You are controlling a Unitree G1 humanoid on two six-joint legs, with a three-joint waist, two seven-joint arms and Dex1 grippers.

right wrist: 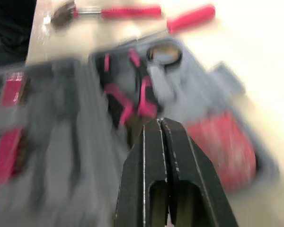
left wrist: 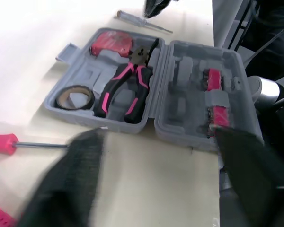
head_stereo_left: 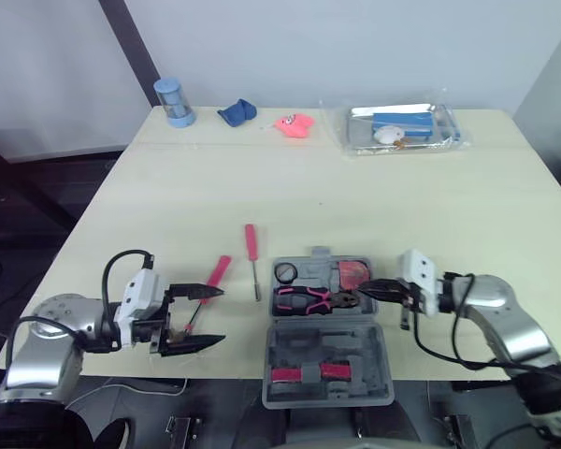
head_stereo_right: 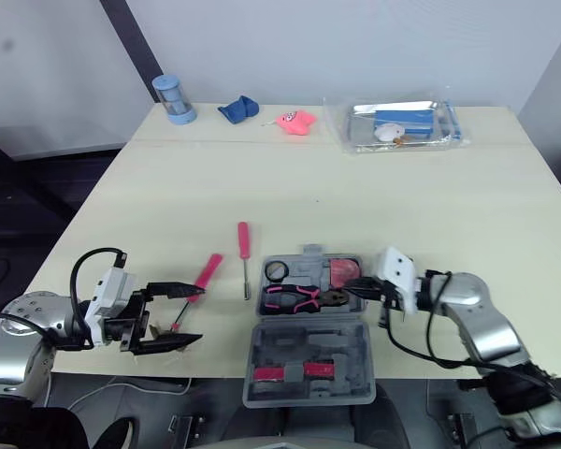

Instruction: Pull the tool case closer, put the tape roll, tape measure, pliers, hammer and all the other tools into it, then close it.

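Observation:
The grey tool case (head_stereo_left: 374,323) lies open at the table's front edge, its lid (head_stereo_left: 355,393) hanging toward me. In its base sit the tape roll (head_stereo_left: 285,273), pink-handled pliers (head_stereo_left: 304,300) and red tape measure (head_stereo_left: 353,273). My right gripper (head_stereo_left: 363,292) is shut, with its tips over the base by the pliers' head. The pink-handled hammer (head_stereo_left: 217,273) lies left of the case. My left gripper (head_stereo_left: 204,318) is open above the hammer. A red screwdriver (head_stereo_left: 251,241) lies between the hammer and the case. A small thin screwdriver (left wrist: 142,19) lies on the case's right.
Along the far edge stand a blue cylinder (head_stereo_left: 175,101), a blue object (head_stereo_left: 236,112), a pink object (head_stereo_left: 295,123) and a clear bag with a tray (head_stereo_left: 397,126). A pink part (head_stereo_left: 309,372) sits in the lid. The case overhangs the table's front edge (head_stereo_left: 234,376).

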